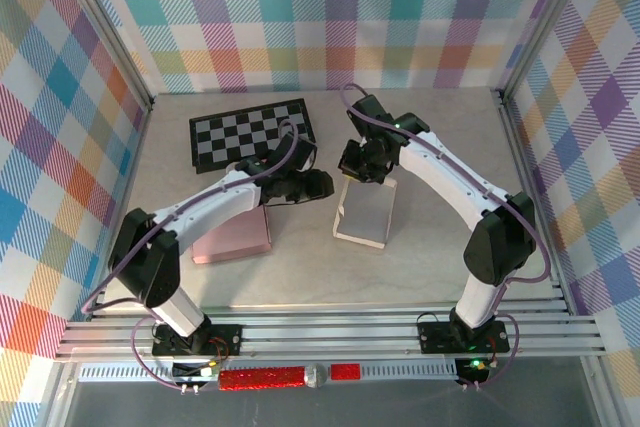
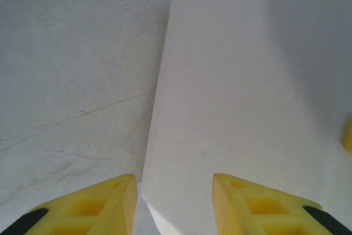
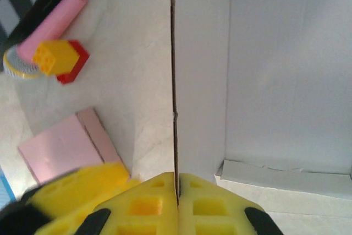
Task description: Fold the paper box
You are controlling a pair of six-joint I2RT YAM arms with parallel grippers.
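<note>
Yellow fingertips [image 3: 148, 205] of the right gripper [image 3: 177, 182] sat closest to my lens, pressed tight together. I could see them pinching one side wall of the box [image 3: 286, 81], the wall showing edge-on as a thin dark line running away from them. To the right of that wall the white floor of the box lay open, with a short flap at each end.

From overhead, the box [image 1: 368, 215] sat around the middle of the tabletop [image 1: 300, 277], a little toward the right edge, and the right gripper [image 1: 362, 169] was at its far end. The left gripper [image 1: 318, 185] was just beside the box on its left.

Over on the left wrist view, the left gripper [image 2: 175, 191] stood partly open, its fingers apart, with a white panel of the box [image 2: 247, 81] ahead of them. I saw nothing clamped there.

A pink pad [image 1: 232, 235] lay flat toward the left edge, under the left arm. A checkered board [image 1: 250, 132] lay near the far edge, left of middle. In the right wrist view a pink roller [image 3: 52, 23] and a yellow-and-red brick [image 3: 60, 59] lay beside the board.
</note>
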